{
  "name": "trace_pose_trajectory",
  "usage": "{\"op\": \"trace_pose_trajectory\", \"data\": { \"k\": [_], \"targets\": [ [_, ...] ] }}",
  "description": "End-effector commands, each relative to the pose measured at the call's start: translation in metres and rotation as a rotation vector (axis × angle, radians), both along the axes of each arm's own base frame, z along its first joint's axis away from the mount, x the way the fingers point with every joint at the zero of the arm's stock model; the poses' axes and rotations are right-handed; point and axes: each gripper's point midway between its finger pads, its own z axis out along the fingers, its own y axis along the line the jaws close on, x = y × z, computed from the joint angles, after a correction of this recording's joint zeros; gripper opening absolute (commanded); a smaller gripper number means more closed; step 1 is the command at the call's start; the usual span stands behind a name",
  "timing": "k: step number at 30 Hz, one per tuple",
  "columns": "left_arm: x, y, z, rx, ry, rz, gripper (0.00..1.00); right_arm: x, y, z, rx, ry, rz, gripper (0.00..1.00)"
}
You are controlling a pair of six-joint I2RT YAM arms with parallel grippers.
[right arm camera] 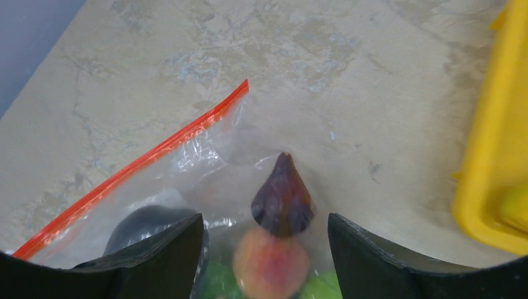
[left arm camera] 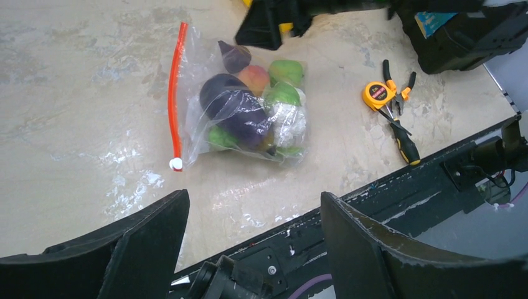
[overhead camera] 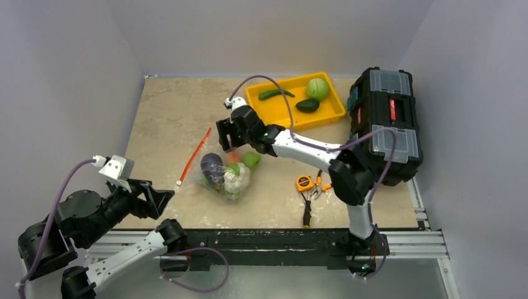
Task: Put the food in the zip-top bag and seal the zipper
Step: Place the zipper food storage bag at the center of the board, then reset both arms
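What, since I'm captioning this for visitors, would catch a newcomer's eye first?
The clear zip-top bag lies mid-table, stuffed with colourful toy food, its orange-red zipper stretched along the left side. The right gripper hangs open just above the bag's far end. Beyond, a bright yellow tray holding green vegetables sits beside a black toolbox at the far right.

Pale grey walls (overhead camera: 268,31) enclose a beige marble-patterned table (overhead camera: 168,112) — evenly lit.

This is a robot lab. Plain grey walls (overhead camera: 62,75) box in the table (overhead camera: 168,118). A left arm (overhead camera: 87,215) and a right arm (overhead camera: 305,146) are bolted at its near edge.
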Motion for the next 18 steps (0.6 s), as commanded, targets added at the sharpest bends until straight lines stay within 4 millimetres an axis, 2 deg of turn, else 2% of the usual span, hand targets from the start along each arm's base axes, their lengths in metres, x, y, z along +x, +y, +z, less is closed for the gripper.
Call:
{"op": "trace_pose_trajectory", "data": {
  "k": [1, 7, 12, 14, 18],
  "targets": [
    [0.003, 0.008, 0.009, -0.032, -0.033, 0.051, 0.77, -0.019, -0.053, 0.102, -0.016, -0.185, -0.005, 0.75],
    [0.007, 0.015, 0.018, -0.071, -0.073, 0.1, 0.78, -0.069, -0.139, 0.168, 0.05, -0.302, -0.062, 0.88],
    [0.009, 0.021, 0.041, -0.19, -0.167, 0.133, 0.79, -0.11, -0.202, 0.211, 0.131, -0.356, -0.107, 0.98],
    [0.009, 0.024, 0.054, -0.242, -0.218, 0.142, 0.79, -0.125, -0.228, 0.229, 0.151, -0.379, -0.139, 0.99],
    [0.01, 0.032, 0.071, -0.28, -0.285, 0.166, 0.8, -0.14, -0.281, 0.258, 0.169, -0.434, -0.256, 0.99]
  ]
}}
